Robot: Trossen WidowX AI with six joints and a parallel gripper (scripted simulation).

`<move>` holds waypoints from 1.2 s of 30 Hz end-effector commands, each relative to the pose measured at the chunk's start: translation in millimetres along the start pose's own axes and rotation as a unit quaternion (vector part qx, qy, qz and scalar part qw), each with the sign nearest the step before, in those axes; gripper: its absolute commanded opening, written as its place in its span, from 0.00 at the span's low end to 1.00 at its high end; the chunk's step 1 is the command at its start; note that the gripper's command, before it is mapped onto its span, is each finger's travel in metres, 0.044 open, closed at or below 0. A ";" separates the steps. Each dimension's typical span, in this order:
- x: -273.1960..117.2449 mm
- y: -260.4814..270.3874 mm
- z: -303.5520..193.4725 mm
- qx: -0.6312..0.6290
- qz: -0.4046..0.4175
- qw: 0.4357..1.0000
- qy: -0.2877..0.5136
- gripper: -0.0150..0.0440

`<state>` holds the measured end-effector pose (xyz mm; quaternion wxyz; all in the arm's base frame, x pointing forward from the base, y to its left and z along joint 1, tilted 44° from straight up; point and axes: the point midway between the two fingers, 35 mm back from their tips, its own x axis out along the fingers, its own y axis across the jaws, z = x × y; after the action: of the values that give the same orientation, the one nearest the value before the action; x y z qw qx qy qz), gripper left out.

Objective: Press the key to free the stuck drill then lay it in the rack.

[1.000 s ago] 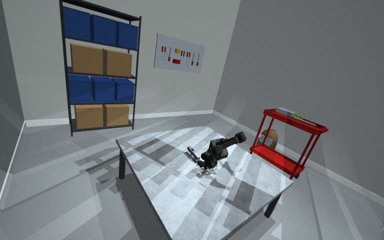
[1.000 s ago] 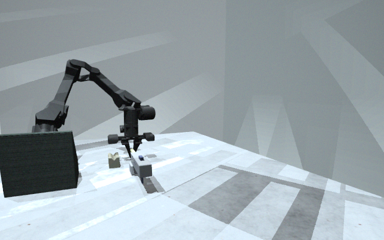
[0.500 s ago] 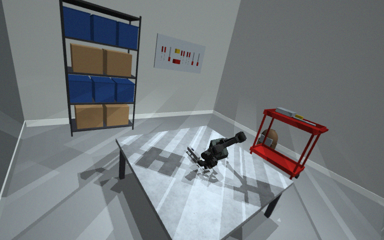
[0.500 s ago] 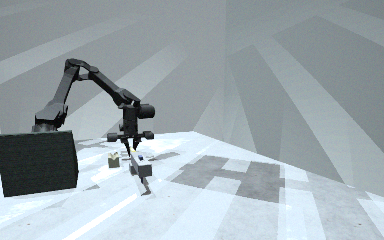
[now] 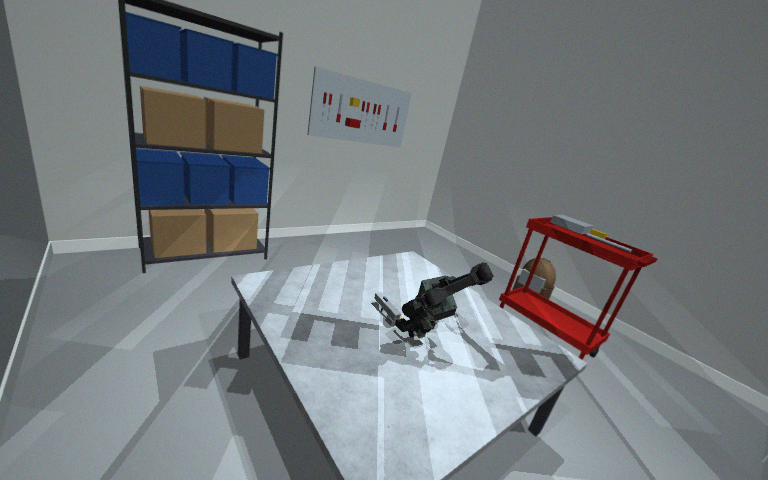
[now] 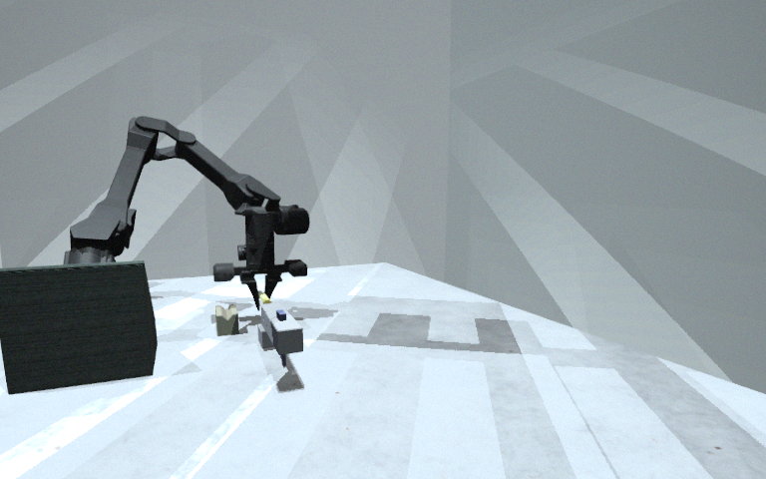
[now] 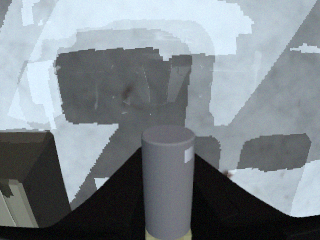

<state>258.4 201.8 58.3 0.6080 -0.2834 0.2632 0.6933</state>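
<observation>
Jaws closed on the drill, at the grey block. Table: pale, mottled, crossed by banded shadows. Beyond it: red cart, black shelf of blue and tan boxes, wall-mounted tool board. Walls grey.

A workshop, by its fittings: a white pegboard hung with red-handled tools, a black metal shelf rack of blue and tan boxes, and a red wheeled tool cart stand around a grey-topped table.
</observation>
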 end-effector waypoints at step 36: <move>-16.3 1.4 -5.0 -0.003 -0.002 1.000 0.000 0.25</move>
<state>258.2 187.9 63.7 0.6077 -0.2852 0.2646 0.6923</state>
